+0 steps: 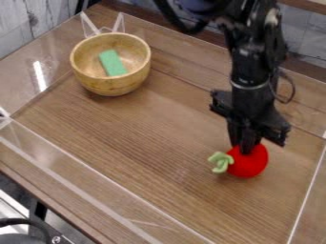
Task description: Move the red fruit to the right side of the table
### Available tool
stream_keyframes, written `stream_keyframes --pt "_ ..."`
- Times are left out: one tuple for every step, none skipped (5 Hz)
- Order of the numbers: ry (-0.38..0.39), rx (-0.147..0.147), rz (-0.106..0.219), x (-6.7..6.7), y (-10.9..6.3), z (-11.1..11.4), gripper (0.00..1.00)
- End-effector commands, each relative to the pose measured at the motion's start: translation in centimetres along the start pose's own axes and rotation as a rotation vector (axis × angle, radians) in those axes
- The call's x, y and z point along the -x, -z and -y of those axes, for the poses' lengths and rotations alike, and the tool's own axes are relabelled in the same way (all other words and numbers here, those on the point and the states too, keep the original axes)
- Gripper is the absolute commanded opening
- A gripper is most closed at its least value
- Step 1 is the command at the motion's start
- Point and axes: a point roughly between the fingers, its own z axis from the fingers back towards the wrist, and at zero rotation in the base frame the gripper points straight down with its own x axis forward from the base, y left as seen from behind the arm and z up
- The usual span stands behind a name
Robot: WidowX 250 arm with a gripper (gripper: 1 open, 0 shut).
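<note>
The red fruit (246, 162), round and bright red with a light-green stem (219, 164) pointing left, sits low over the right part of the brown wood-grain table (140, 143). My black gripper (250, 141) comes down from above and is shut on the top of the red fruit. Whether the fruit touches the tabletop or hangs just above it I cannot tell. The arm (253, 52) rises toward the back of the scene.
A round light wooden bowl (111, 63) with a flat green piece (114, 64) inside stands at the back left. Low clear acrylic walls (310, 195) edge the table; the right wall runs close to the fruit.
</note>
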Motion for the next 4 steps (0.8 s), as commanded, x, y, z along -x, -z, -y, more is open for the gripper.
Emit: stream_keyframes --pt "0.020 0.016 0.029 -0.6 0.0 -0.2 1.00" --pt "0.026 0.027 0.023 -0.6 0.4 -0.4 1.00" --pt "0.034 0.034 0.012 -0.6 0.9 -0.7 1.00" --pt "0.040 0.034 -0.001 -0.7 1.5 -0.8 1.00"
